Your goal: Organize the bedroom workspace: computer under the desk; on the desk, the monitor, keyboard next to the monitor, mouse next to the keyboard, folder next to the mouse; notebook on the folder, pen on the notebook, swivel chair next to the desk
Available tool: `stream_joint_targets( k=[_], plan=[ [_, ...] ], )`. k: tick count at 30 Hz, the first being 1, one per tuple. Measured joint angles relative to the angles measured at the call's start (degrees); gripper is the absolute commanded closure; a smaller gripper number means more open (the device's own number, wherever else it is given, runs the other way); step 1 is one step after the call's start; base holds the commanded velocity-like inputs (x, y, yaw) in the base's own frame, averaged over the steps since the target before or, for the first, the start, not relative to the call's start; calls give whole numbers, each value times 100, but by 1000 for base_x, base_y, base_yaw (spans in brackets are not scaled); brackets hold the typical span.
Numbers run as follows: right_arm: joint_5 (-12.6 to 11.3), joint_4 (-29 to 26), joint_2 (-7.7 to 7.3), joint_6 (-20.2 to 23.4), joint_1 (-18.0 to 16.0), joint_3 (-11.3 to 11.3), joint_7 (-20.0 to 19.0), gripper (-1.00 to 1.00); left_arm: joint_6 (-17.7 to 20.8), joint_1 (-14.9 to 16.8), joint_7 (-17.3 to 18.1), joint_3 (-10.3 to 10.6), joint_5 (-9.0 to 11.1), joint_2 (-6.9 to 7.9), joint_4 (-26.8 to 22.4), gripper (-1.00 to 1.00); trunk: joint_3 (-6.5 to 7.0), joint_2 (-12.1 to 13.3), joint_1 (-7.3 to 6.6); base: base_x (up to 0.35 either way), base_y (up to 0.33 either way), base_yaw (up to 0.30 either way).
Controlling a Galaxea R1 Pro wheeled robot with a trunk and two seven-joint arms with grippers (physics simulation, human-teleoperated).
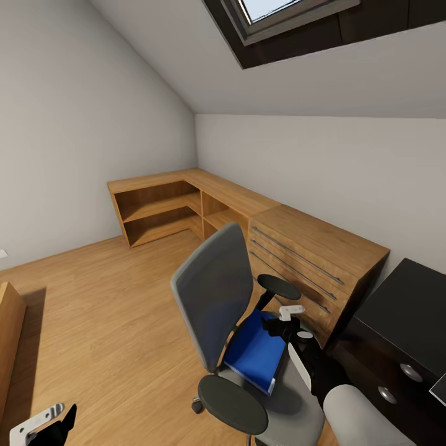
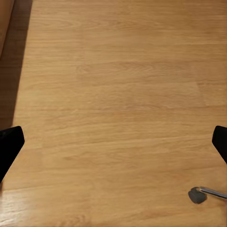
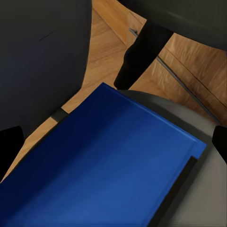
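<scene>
Hovering my right pincer [image 1: 280,323] spread wide over the blue folder [image 1: 255,352], which lies flat on the swivel chair [image 1: 217,297] seat by its backrest. Left pincer [image 2: 113,146] hangs released over bare wood floor [image 2: 118,85].
</scene>
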State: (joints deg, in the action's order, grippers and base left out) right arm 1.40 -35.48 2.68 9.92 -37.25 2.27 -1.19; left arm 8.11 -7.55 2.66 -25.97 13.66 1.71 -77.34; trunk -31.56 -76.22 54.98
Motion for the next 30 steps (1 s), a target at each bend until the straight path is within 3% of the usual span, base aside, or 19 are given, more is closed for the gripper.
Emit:
stream_joint_targets(
  k=[6,22,30],
  plan=[
    [29,6,4,-18,0,-4,5,-100,2,0,-2,-25,7,-3,0,-100,0,0,0,0,0,0],
    [52,195,0,-33,2,-1,1,-100,2,0,-2,-19,-4,-4,0,-100,-331,-640,351,0,0,123],
    [65,209,-96,-34,0,1,-6,-100,12,0,-2,3,-13,-4,0,-100,-488,-961,527,0,0,36]
  ],
)
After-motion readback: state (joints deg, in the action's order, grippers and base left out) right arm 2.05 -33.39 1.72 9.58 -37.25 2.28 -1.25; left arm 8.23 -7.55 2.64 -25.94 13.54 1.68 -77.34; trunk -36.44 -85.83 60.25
